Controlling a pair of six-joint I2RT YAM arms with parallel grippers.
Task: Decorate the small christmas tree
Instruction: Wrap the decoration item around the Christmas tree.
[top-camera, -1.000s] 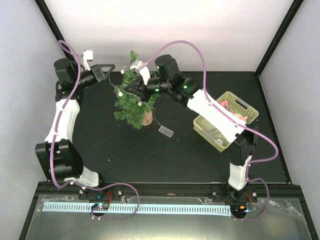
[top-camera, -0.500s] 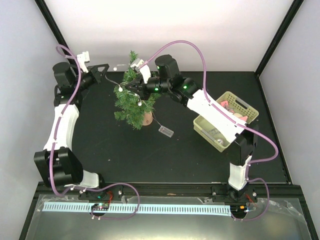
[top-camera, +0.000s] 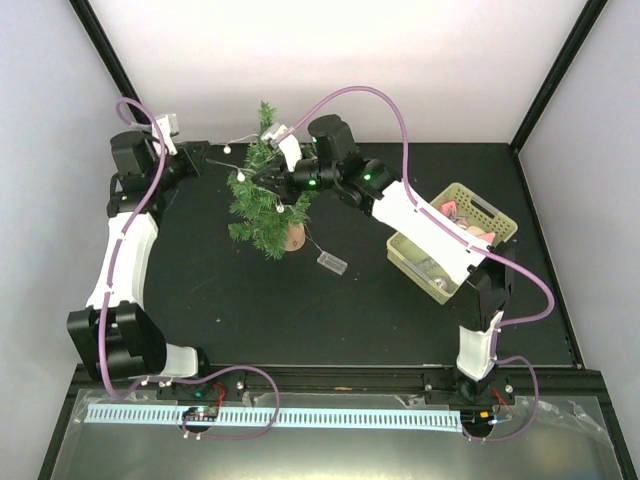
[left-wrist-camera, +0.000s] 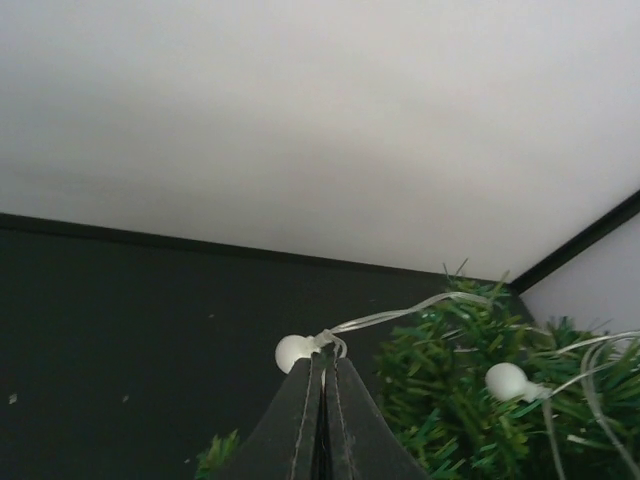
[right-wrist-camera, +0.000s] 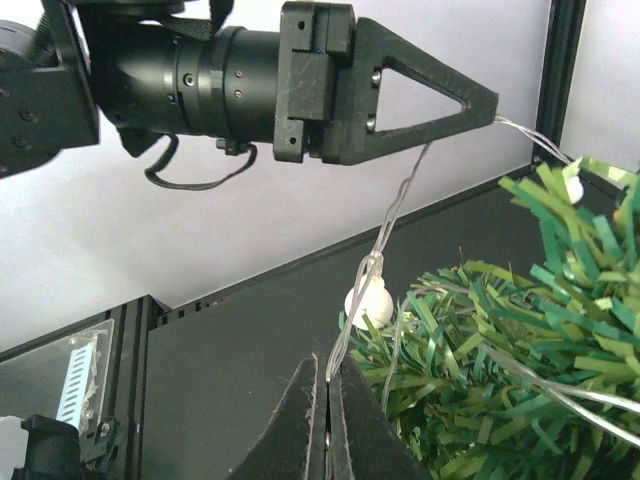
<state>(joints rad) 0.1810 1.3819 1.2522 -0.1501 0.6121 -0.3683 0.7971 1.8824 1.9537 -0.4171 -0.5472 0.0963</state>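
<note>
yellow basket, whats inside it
Pinkish pieces show at the far end of the yellow basket, and pale bits at the near end. The right arm crosses above the middle and covers the rest. What they are is too small to tell.

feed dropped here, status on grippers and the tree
Left gripper shut on light string. Right gripper shut on it too. Small christmas tree standing, partly strung. Nothing blocking.

The left hand (top-camera: 206, 150) has drawn back leftward, stretching the light string (top-camera: 228, 149) off the tree (top-camera: 262, 205).
</note>
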